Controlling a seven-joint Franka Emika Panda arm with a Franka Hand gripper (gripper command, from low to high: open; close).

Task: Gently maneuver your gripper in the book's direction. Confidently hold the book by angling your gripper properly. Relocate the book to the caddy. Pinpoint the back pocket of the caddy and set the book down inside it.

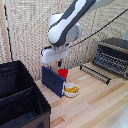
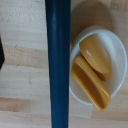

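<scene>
Here wrist view alone shows book (image 2: 58, 64) spine beside bowl (image 2: 117, 55); jaws' state unclear.

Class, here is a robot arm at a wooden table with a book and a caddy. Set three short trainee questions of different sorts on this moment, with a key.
1. True or false: the book already lies inside the caddy.
2. What stands beside the book? A) white bowl with yellow pieces B) green bottle C) laptop
3. Fill in: the gripper hangs right above the ____.

Key: 1 false, it stands upright on the table; 2 A; 3 book.
</scene>
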